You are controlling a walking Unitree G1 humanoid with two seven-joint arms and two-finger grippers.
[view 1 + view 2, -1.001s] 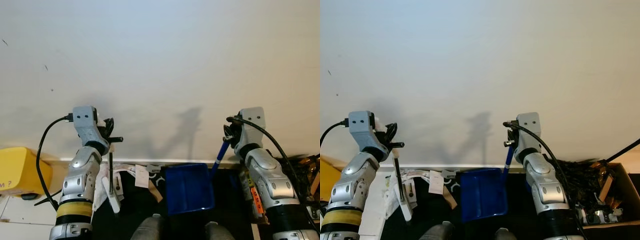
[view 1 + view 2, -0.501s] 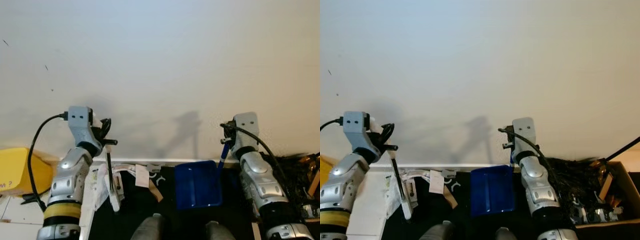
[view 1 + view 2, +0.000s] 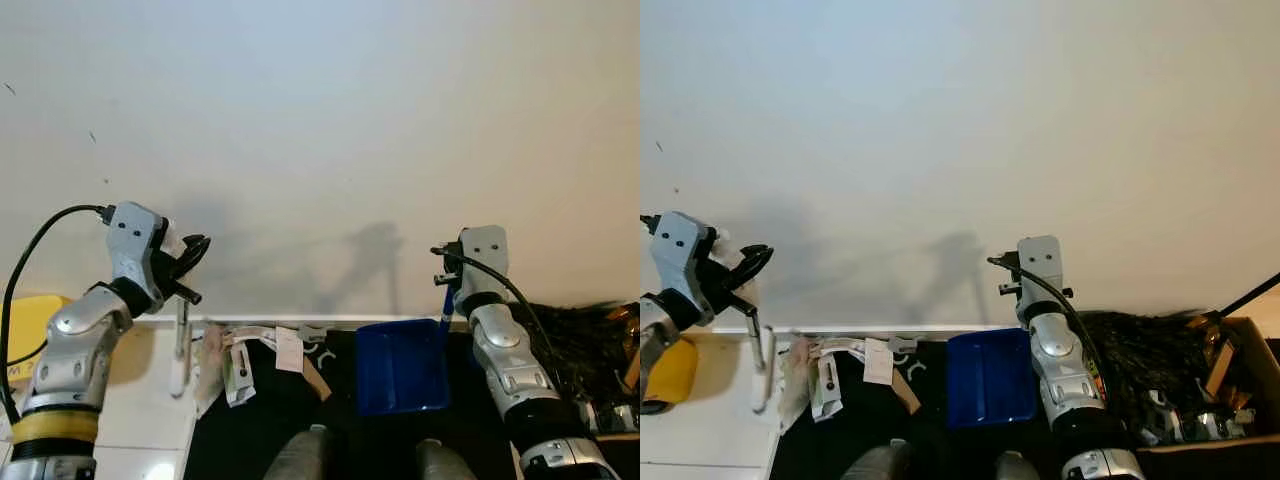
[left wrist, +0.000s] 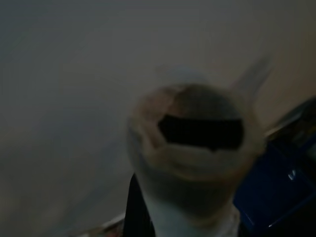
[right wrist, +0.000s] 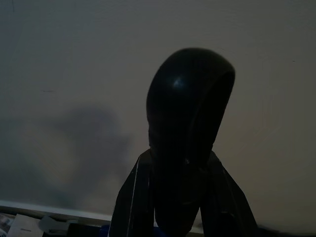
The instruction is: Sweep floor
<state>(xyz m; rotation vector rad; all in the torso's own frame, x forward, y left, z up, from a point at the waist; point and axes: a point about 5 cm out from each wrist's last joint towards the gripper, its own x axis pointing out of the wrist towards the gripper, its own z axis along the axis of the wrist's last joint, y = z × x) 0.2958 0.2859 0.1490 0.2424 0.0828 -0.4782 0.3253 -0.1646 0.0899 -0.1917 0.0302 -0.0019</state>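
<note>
While left pincer (image 3: 188, 268) grips broom handle (image 3: 182, 335), right pincer (image 3: 447, 283) holds dustpan (image 3: 400, 365).

Blue dustpan (image 3: 402, 366) (handle blue too), yellow bin (image 3: 22, 322), white wall (image 3: 320, 120)

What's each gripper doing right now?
Left gripper: shut on the broom handle.
Right gripper: shut on the dustpan handle, blue dustpan hanging below.

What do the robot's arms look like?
Both are shiny silver with rounded segments. The left arm has a yellow band and a black cable looping from its boxy grey wrist. The right arm has a black cable too. Each gripper is black.
</note>
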